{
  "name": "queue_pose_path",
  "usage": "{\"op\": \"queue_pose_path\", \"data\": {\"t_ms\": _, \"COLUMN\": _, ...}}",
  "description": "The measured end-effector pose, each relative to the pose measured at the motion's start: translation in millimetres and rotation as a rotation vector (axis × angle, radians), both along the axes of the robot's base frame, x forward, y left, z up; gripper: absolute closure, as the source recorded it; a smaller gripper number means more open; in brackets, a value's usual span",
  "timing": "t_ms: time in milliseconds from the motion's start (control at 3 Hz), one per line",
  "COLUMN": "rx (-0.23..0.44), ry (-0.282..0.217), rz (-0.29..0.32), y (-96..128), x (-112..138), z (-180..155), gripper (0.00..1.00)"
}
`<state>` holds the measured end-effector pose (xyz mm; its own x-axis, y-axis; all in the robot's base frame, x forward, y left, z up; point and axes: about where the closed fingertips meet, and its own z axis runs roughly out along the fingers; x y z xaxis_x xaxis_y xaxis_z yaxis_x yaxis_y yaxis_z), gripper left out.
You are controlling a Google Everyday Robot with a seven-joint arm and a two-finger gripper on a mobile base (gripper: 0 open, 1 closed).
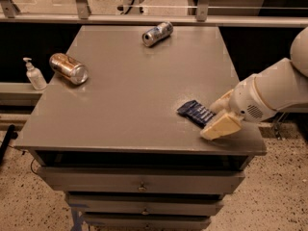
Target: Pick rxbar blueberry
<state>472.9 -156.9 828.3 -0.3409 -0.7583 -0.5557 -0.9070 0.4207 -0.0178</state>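
Note:
The rxbar blueberry [193,111] is a flat dark navy-blue bar with white text, lying on the grey table [130,95] near its front right corner. My gripper [209,121] reaches in from the right on a white arm. It is open, with one cream finger [222,101] behind the bar's right end and the other finger [220,127] in front of it. The bar's right end lies between them and is partly hidden. The bar rests on the table.
A copper-coloured can [69,68] lies on its side at the table's left edge. A silver-blue can [157,33] lies at the back. A white pump bottle [34,74] stands on a ledge to the left. Drawers [142,182] sit below the tabletop.

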Motion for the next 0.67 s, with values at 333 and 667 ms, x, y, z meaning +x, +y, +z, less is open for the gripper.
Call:
{"op": "queue_pose_path", "data": {"t_ms": 333, "rx": 0.037, "ry": 0.006, "rz": -0.005, "y": 8.7, "x": -1.0, "z": -7.1, "gripper": 0.62}}
{"op": "queue_pose_path", "data": {"t_ms": 667, "rx": 0.039, "ry": 0.006, "rz": -0.005, "y": 9.1, "x": -1.0, "z": -4.2, "gripper": 0.85}}
